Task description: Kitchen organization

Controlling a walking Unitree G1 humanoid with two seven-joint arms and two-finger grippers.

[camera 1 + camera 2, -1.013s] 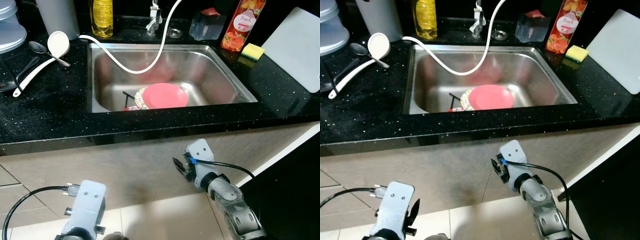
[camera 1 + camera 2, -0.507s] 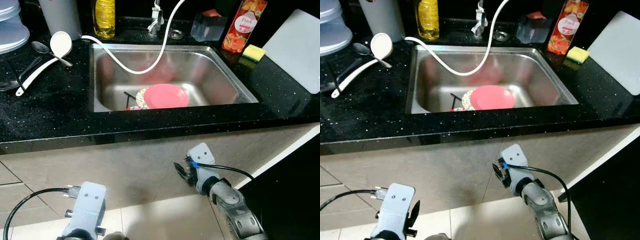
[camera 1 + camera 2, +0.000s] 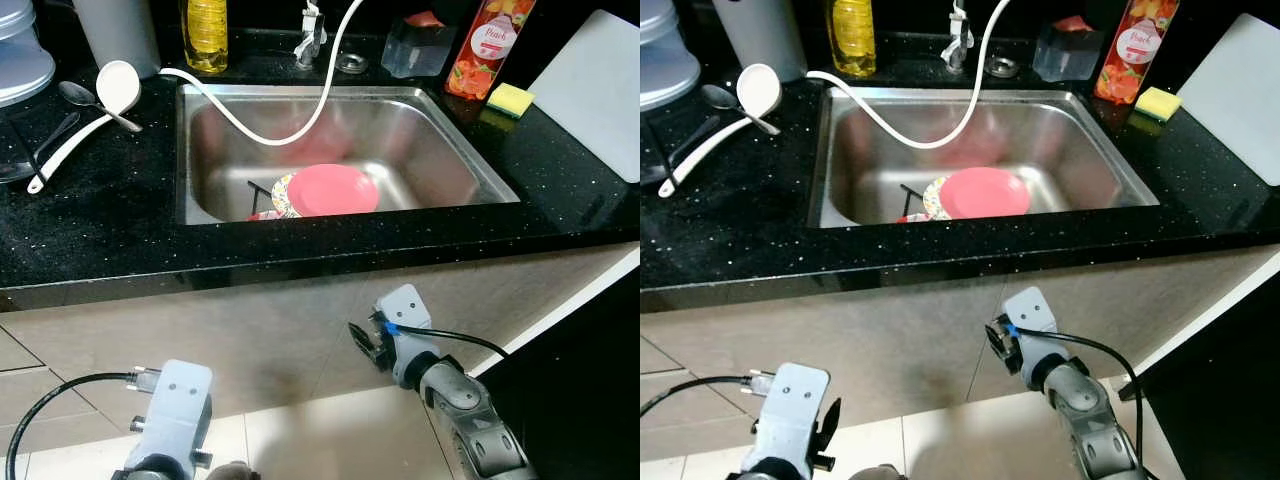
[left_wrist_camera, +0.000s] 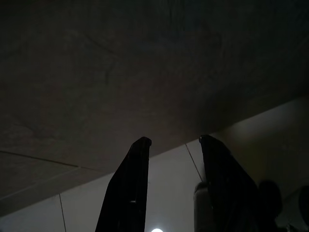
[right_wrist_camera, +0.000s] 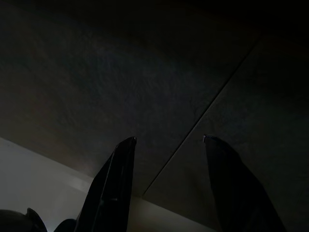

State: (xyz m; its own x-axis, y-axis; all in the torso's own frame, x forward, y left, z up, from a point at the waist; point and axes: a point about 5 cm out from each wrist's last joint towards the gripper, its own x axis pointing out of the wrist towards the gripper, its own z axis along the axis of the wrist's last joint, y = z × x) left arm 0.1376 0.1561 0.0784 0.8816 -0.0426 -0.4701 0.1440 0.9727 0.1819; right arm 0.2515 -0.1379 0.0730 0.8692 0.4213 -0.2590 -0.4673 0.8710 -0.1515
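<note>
Jaws apart; pink plate [image 3: 330, 190] in sink [image 3: 460, 150].

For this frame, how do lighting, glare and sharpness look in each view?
Left and right eye views: evenly lit and sharp, soft glare on the steel sink, pink plate crisp. Left wrist view: dark, the left gripper silhouetted against pale floor. Right wrist view: darker still, the right gripper against a shaded cabinet front.

Plate [image 3: 330, 190] in sink [image 3: 460, 150]; ladle [image 3: 85, 115] on counter left.
</note>
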